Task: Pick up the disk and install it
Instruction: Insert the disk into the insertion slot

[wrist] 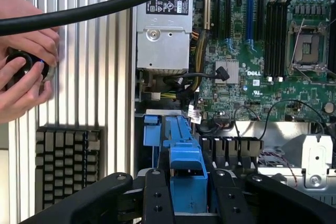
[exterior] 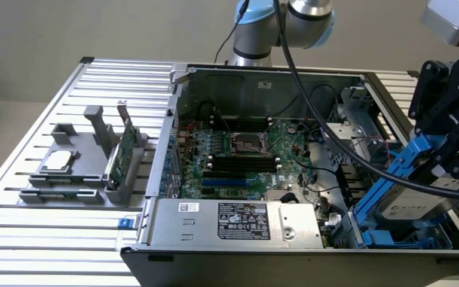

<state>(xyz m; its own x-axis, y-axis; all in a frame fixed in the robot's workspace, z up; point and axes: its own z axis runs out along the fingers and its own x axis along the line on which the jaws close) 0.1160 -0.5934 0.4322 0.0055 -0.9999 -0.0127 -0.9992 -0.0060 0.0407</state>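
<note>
Overall light: bright and diffuse, from overhead; even across the plain beige wall [exterior: 94, 30].
Glare: the ribbed silver aluminium table [exterior: 22, 233] washes pale, strongest in the wrist view.
Shadow: the open grey metal computer case [exterior: 262, 86] is dimmer inside, darkest low at the exterior view's right.
Sheen: the flat silver-metal disk [exterior: 409, 209] in its blue plastic carrier shows a pale face.

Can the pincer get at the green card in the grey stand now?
Probably not: the pincer is shut on the disk at the case's other side, and the case wall stands between it and the green card.
</note>
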